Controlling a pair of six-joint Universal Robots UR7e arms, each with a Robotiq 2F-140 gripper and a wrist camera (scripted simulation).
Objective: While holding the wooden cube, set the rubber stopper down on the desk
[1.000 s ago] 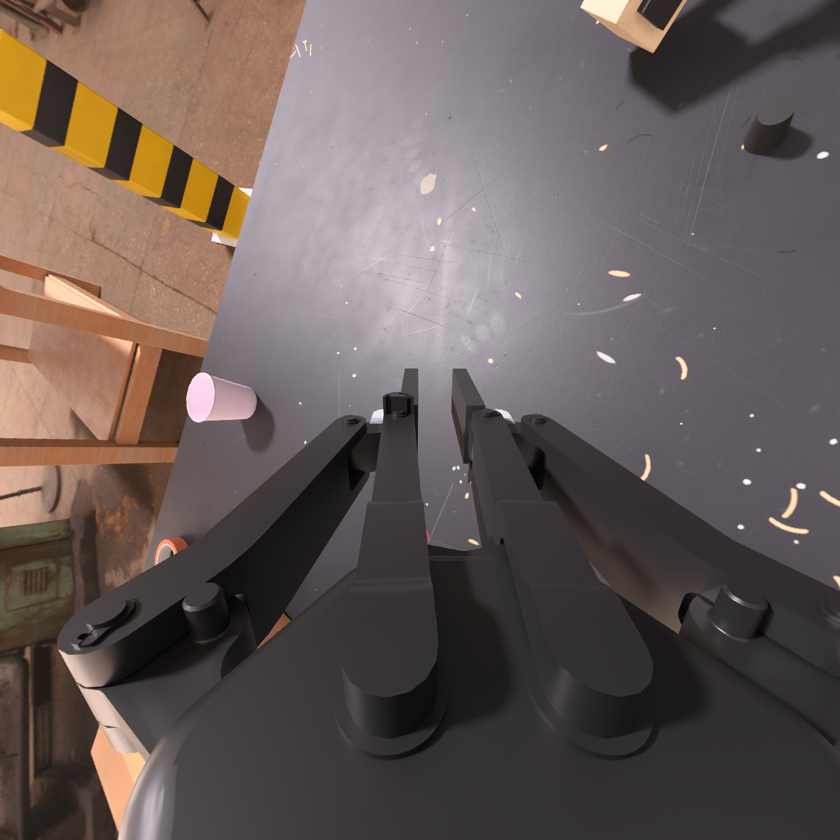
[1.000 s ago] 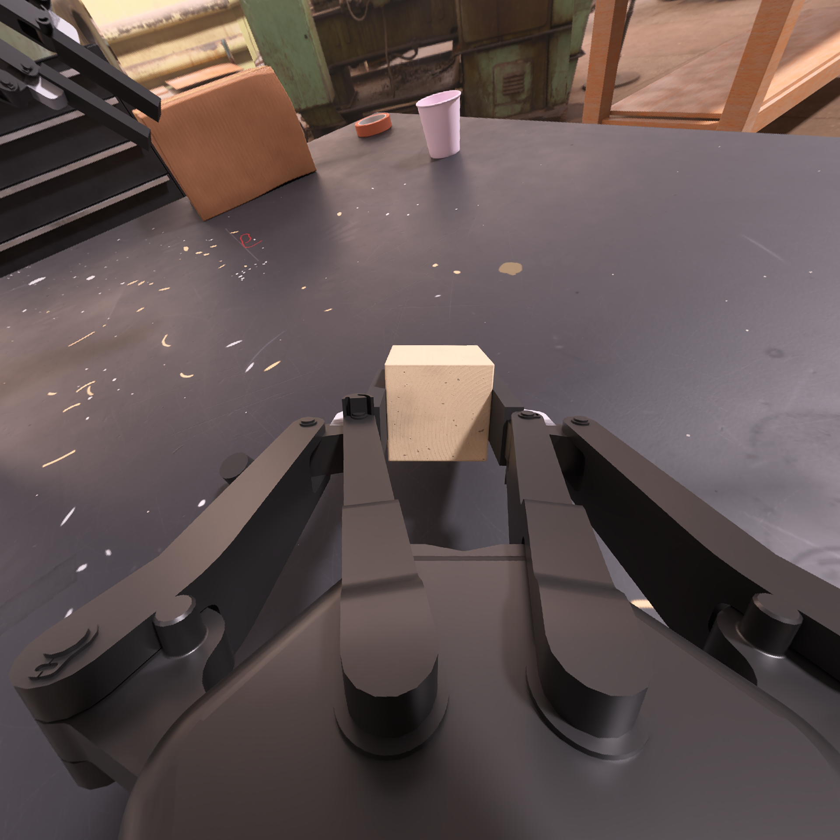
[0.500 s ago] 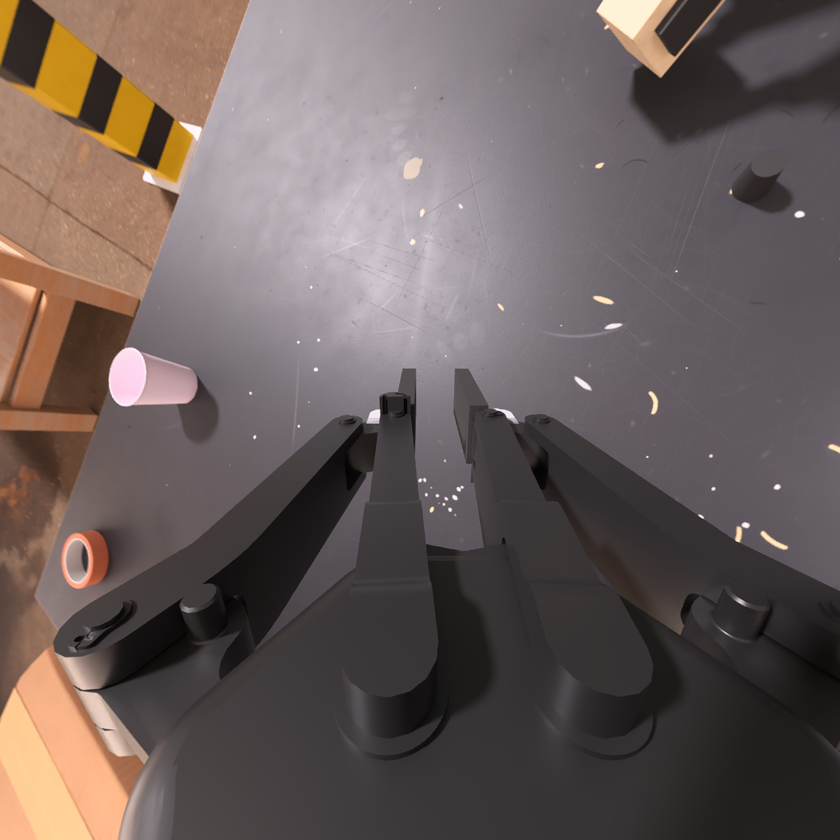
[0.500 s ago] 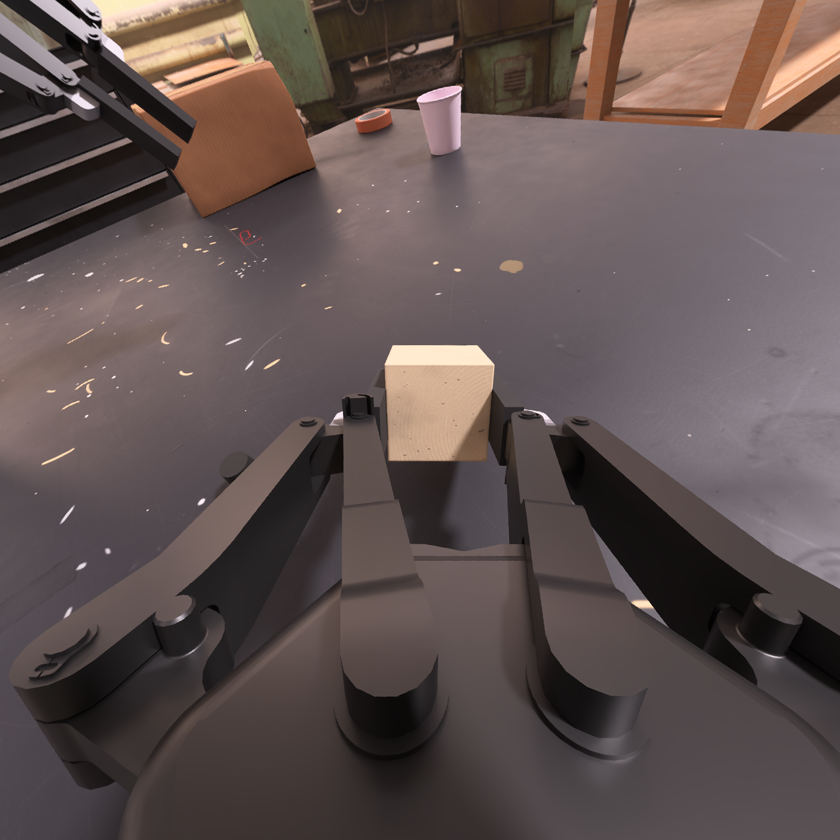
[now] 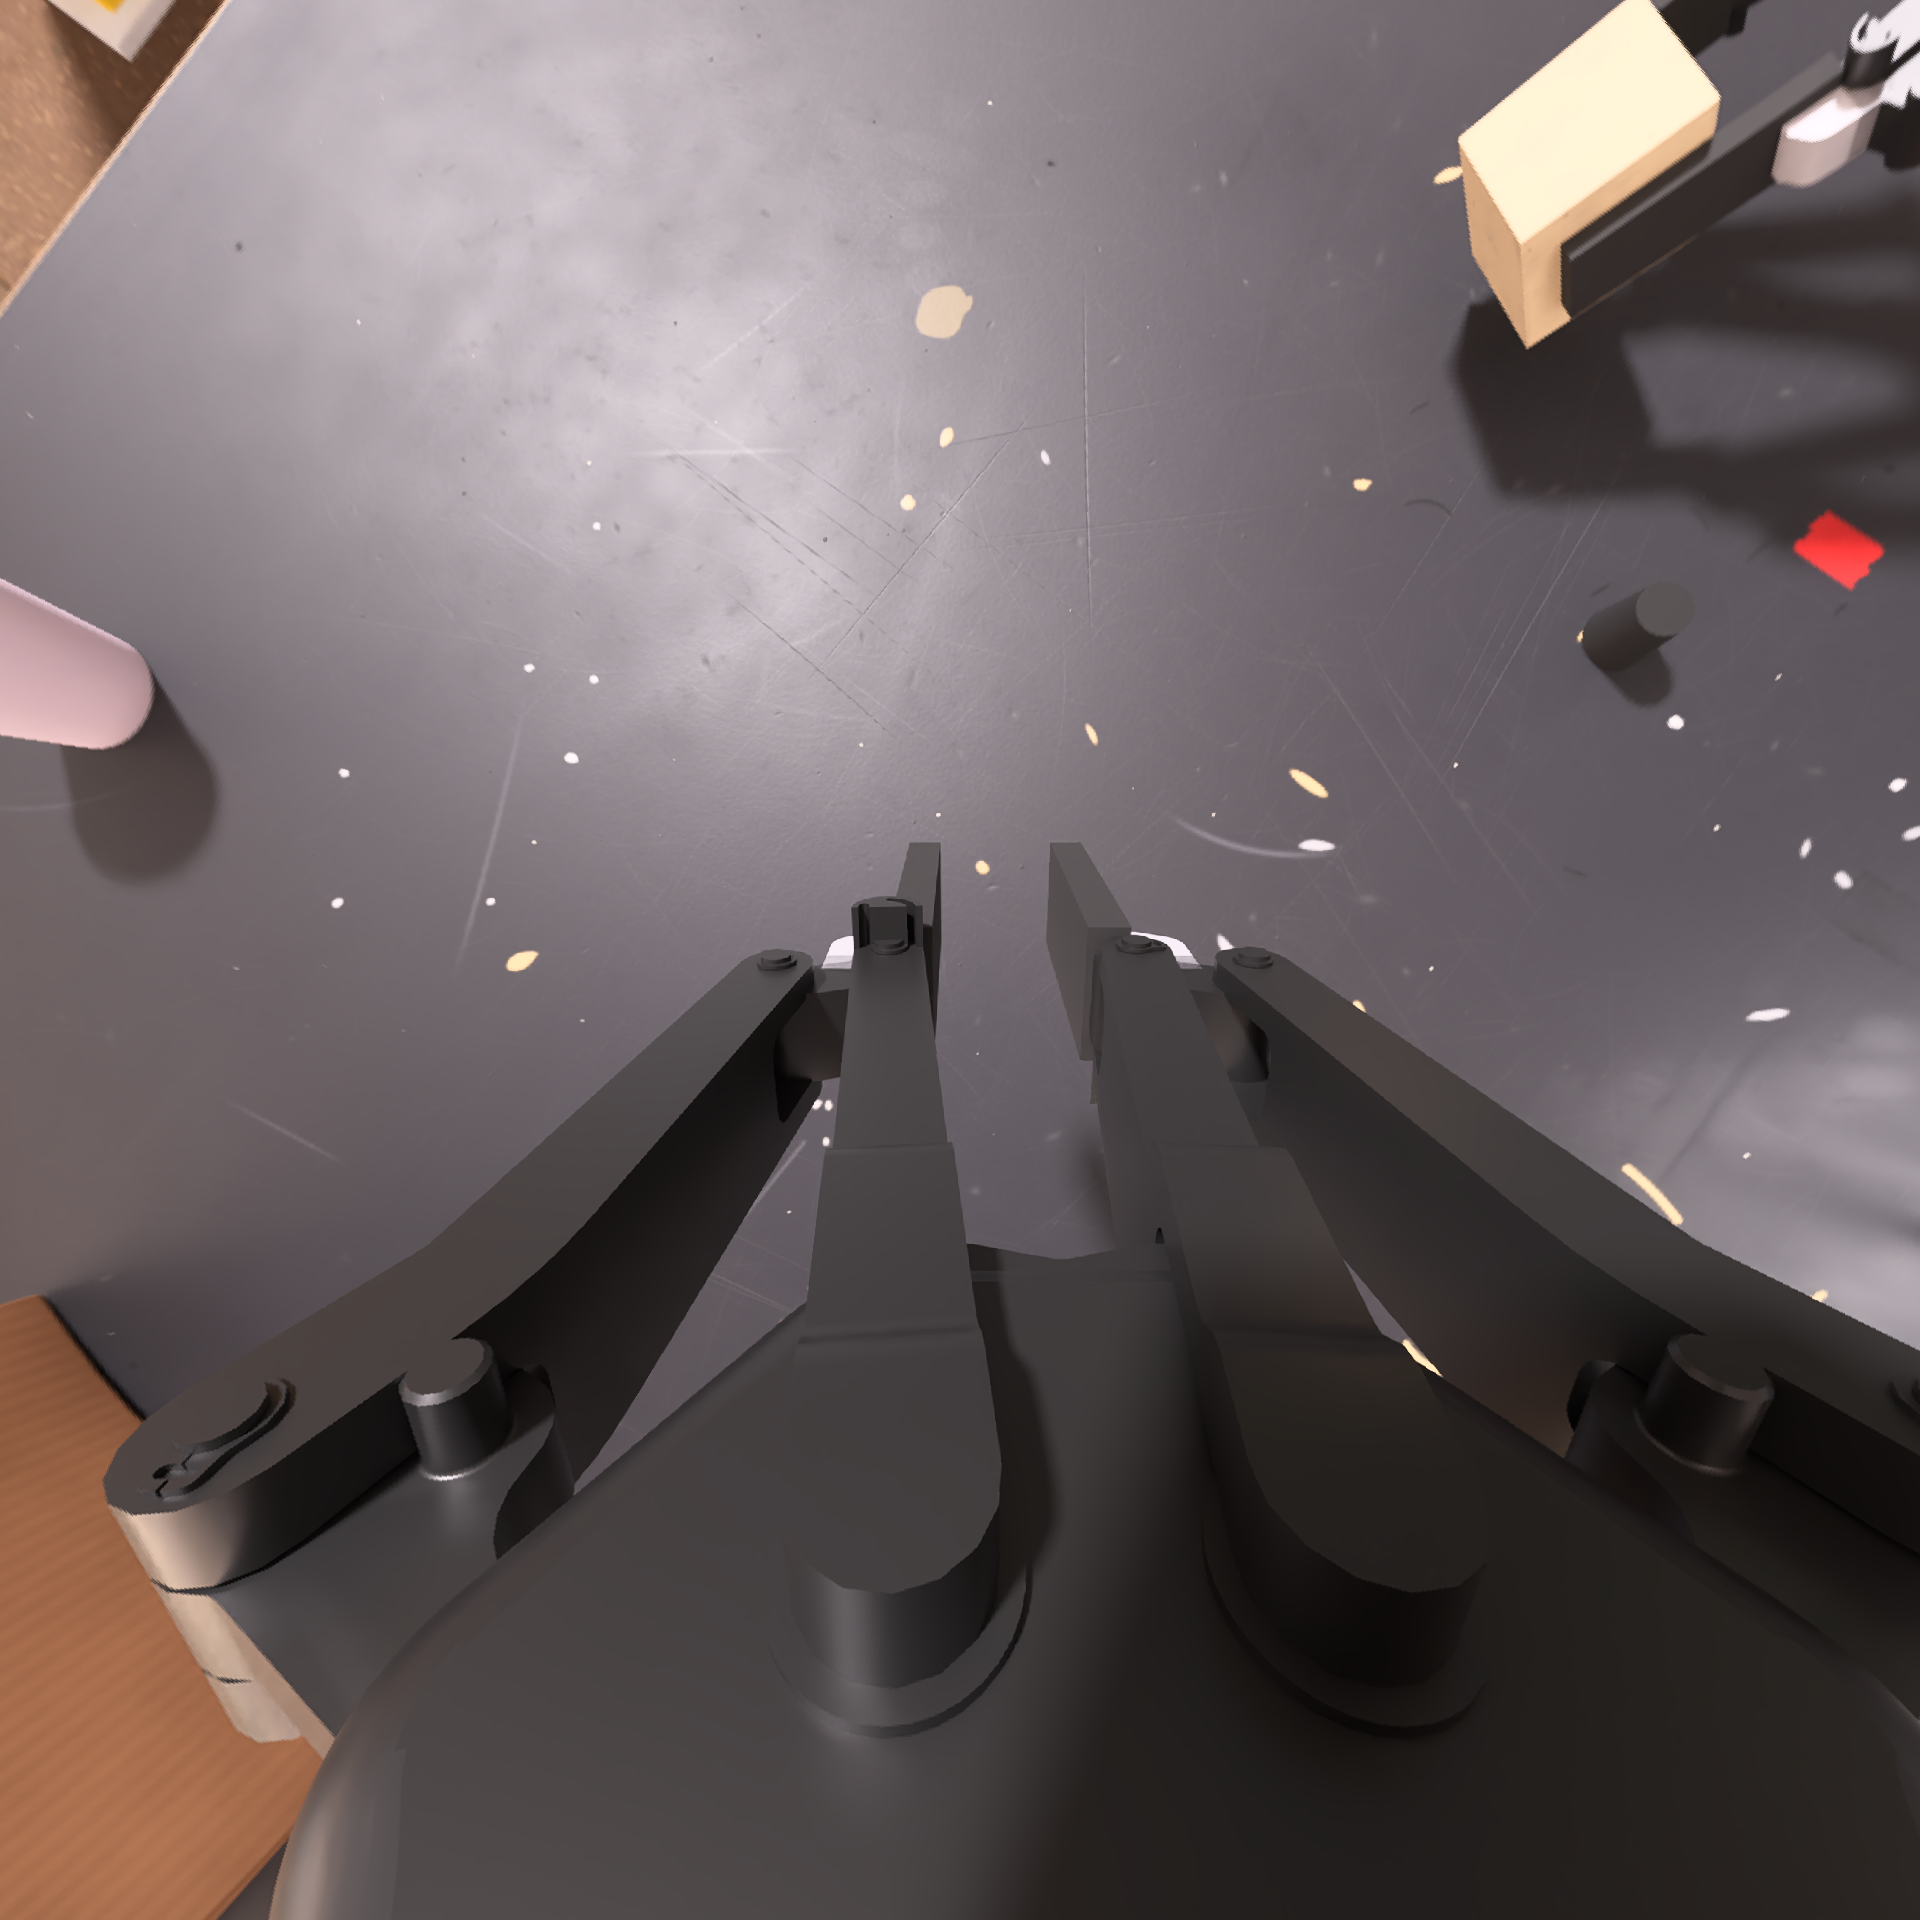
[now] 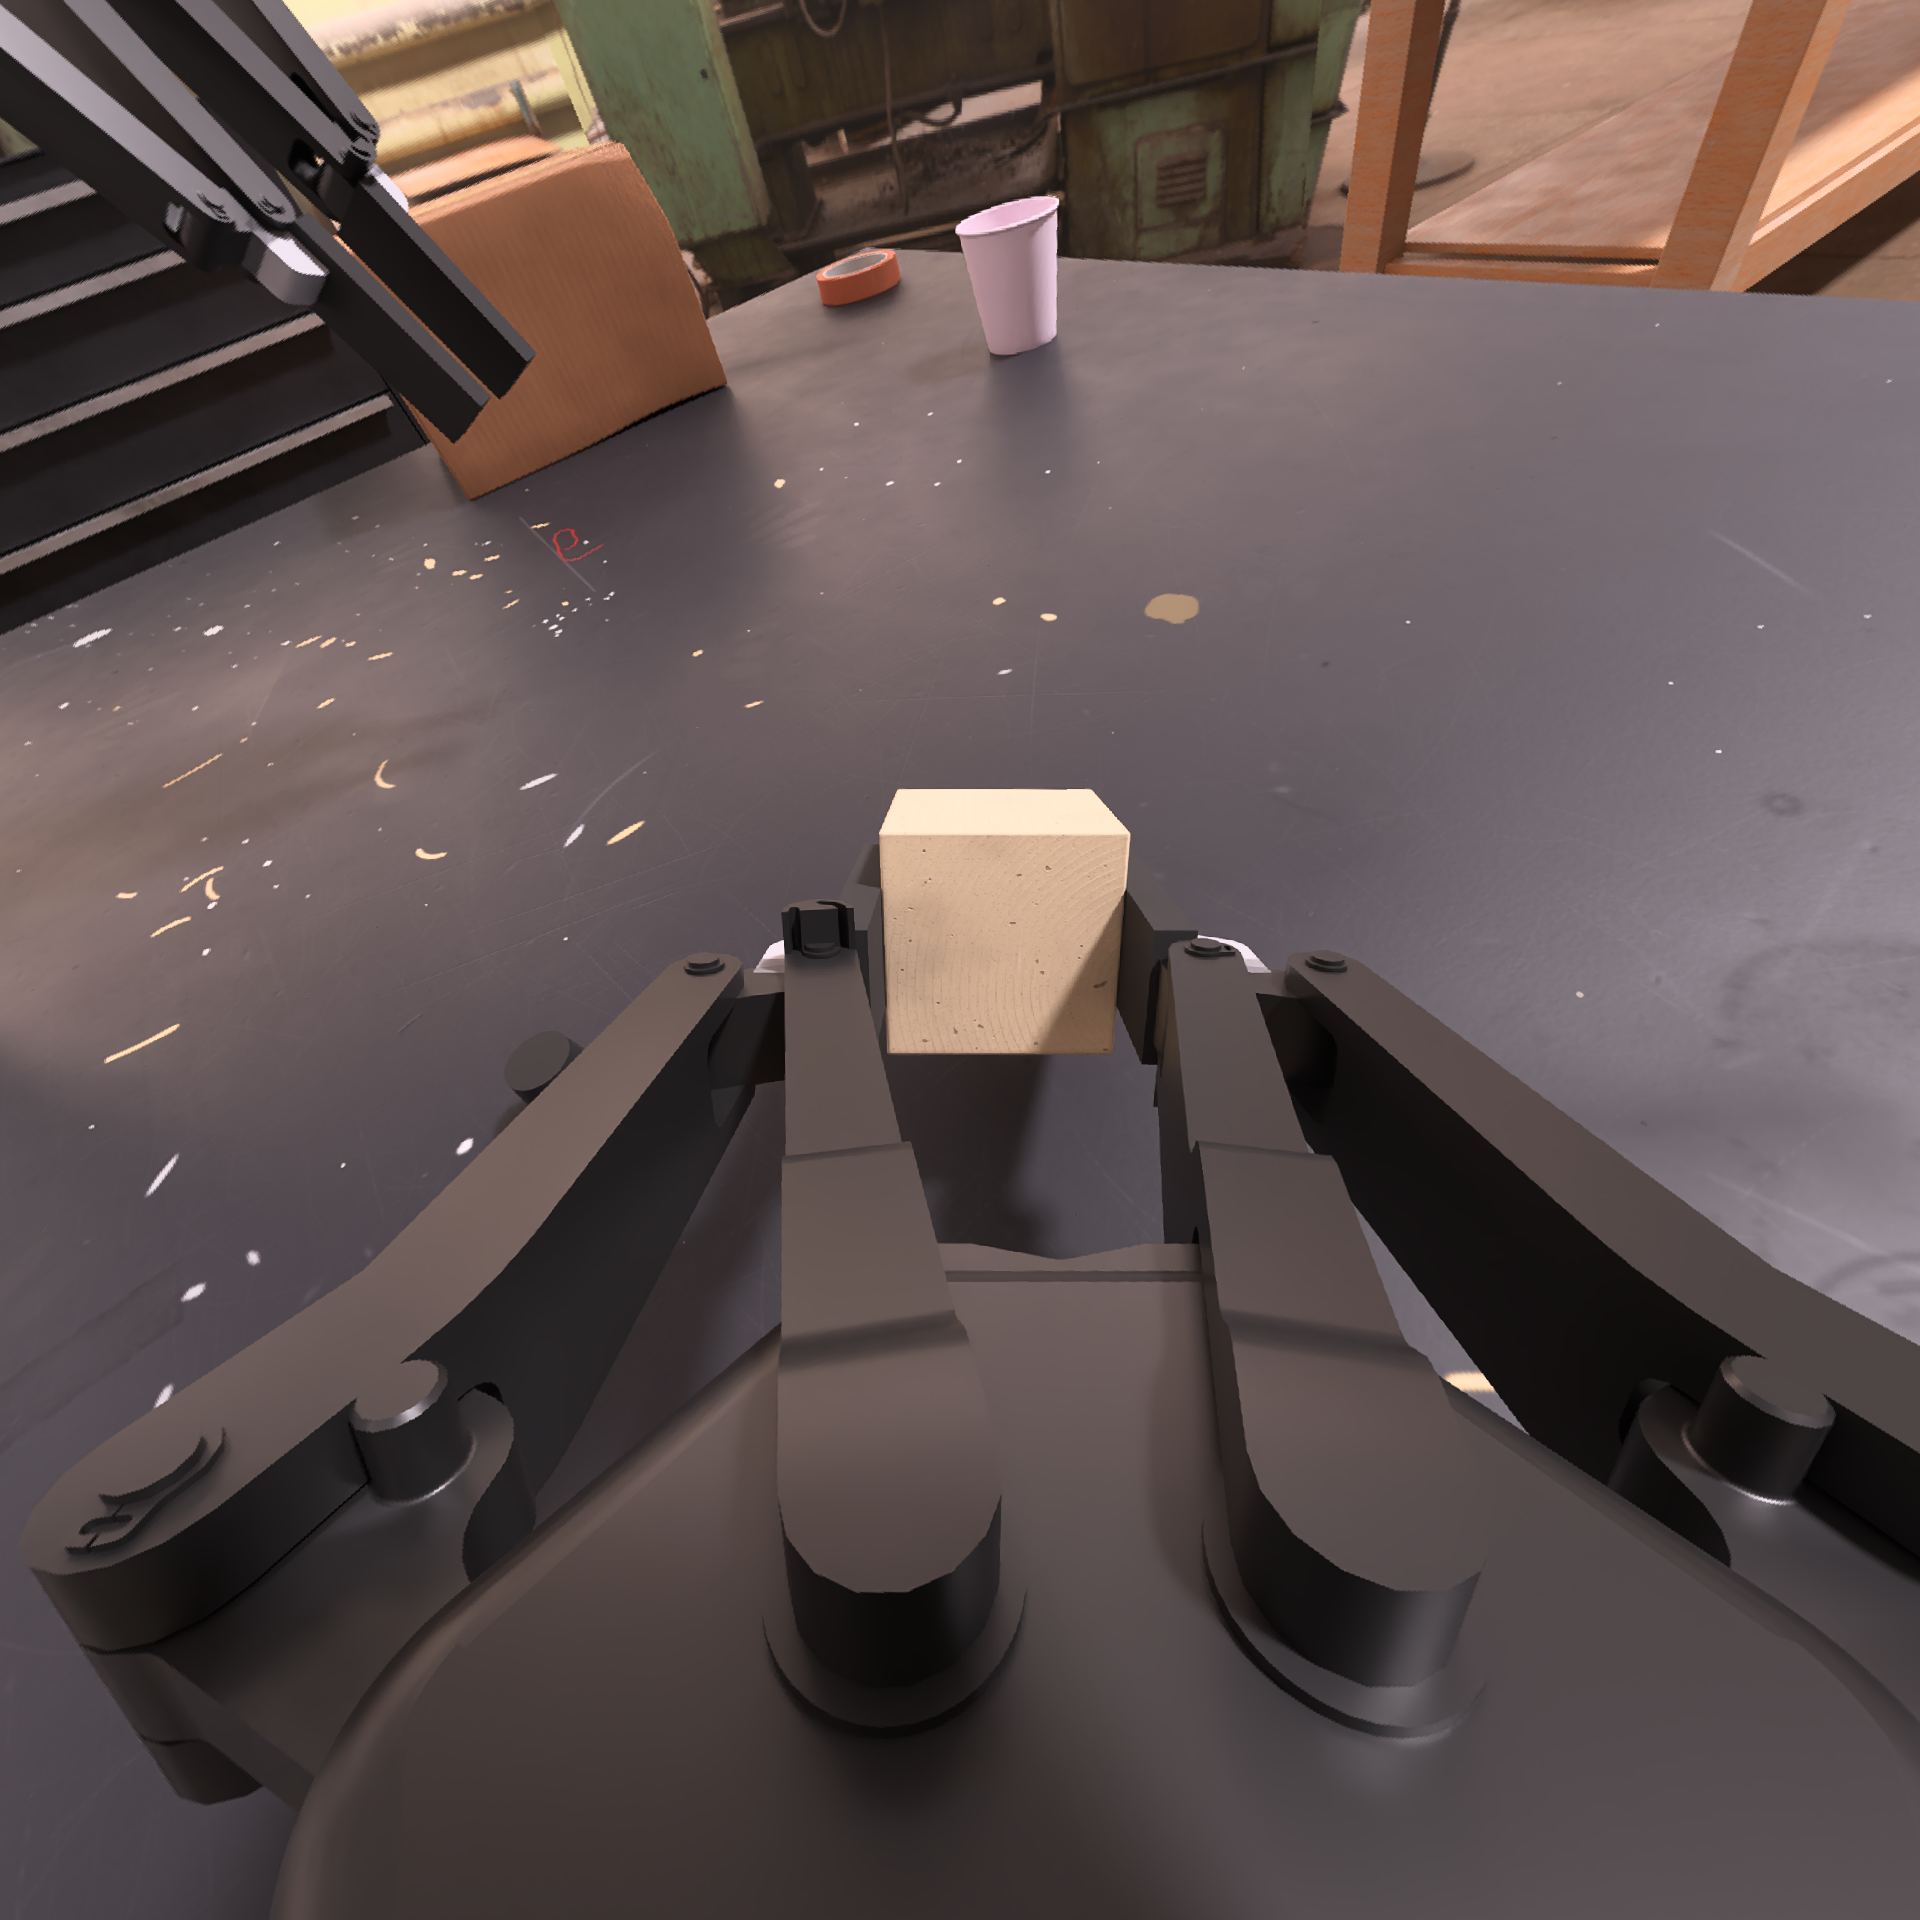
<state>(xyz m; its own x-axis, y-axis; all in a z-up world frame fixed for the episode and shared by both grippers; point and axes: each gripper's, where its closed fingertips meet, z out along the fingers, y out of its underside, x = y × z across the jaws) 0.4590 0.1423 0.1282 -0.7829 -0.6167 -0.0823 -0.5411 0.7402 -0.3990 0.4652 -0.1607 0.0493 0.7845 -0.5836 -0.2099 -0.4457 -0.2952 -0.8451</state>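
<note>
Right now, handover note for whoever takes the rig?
Right gripper: shut on the cube, held above the desk.
Left gripper: empty, narrow gap between its fingers, above the desk.
Stopper: already on the desk, free of both grippers, near a red mark.
Done: stopper is down, cube is in grip.
Left: nothing obvious; just hold the cube.

Pink cup [image 5: 62, 675] cut by the left edge; rubber stopper [image 6: 540, 1060] half hidden behind linkage.
</note>
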